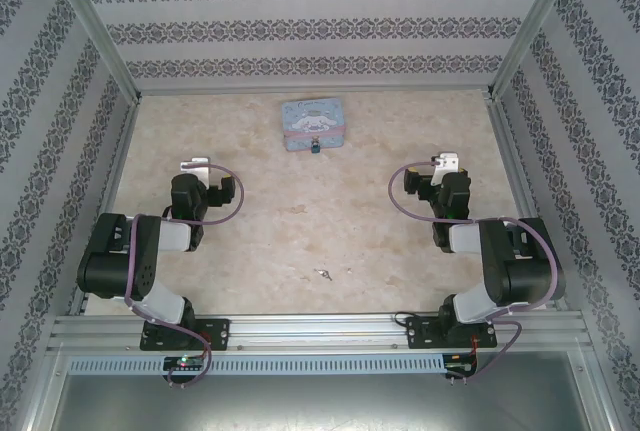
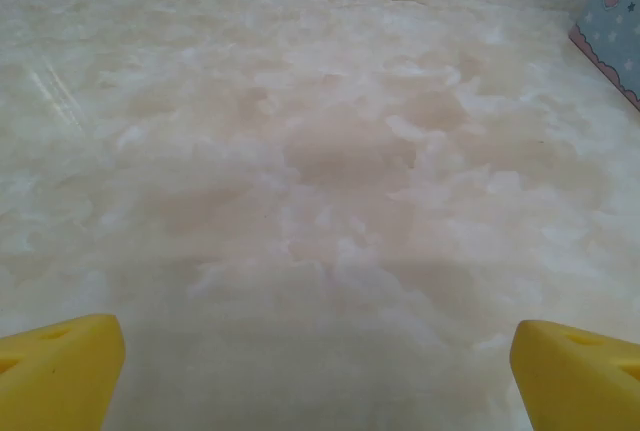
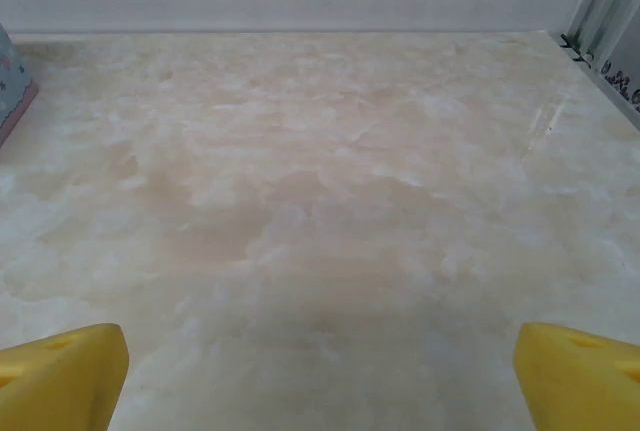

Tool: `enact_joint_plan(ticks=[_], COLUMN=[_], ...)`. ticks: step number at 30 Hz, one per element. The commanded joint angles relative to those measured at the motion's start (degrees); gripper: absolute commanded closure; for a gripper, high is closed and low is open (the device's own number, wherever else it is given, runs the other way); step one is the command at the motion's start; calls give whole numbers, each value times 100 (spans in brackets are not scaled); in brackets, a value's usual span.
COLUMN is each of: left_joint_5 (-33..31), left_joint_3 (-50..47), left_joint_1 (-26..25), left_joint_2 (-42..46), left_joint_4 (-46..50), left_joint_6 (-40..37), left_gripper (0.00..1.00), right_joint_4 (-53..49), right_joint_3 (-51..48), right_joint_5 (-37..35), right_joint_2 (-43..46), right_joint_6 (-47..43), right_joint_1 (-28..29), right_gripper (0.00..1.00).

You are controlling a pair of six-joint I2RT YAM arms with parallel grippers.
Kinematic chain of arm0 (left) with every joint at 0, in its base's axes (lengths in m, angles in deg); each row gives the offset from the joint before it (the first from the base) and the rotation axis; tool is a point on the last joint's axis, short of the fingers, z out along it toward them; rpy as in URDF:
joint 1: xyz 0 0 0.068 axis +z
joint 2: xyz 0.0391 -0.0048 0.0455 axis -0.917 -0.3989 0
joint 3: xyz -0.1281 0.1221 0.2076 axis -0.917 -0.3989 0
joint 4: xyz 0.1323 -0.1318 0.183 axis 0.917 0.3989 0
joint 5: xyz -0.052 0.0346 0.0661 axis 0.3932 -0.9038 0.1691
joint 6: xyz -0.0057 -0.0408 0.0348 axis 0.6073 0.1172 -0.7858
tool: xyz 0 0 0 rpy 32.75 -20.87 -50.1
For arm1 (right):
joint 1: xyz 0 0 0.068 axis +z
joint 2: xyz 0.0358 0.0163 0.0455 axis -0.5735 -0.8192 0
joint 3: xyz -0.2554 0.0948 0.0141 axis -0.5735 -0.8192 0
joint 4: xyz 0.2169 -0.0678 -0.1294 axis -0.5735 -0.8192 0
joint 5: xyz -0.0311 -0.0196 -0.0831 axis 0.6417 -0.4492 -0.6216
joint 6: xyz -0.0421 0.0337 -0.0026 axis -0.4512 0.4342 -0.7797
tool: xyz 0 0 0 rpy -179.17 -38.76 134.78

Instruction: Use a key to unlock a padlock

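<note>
Top external view showed the padlock (image 1: 315,148) at the near edge of the tin (image 1: 314,119) and the key (image 1: 323,274) alone mid-table, well apart. My left gripper (image 1: 196,165) and right gripper (image 1: 445,161) both hung spread and empty. I judged the flat key needed 1 slow, low pinch first.

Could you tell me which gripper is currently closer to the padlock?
Left, but only narrowly. The padlock lies by the near edge of the tin. The left gripper is off to its left and the right gripper off to its right, both open.
</note>
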Motion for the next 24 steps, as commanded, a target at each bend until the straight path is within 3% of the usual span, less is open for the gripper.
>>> enact_joint_plan(ticks=[1,24], left_joint_5=[77,113], left_joint_3=[104,108], left_joint_1=[55,68], left_joint_2=[24,24], left_joint_4=[36,35], left_joint_6=[-121,-117], left_gripper=[1,1], right_joint_4=[42,23], right_joint_3=[108,122], right_joint_5=[88,140], right_joint_2=[11,-4], right_joint_6=[-12,24], right_joint_1=[-44,-66], right_gripper=[2,2])
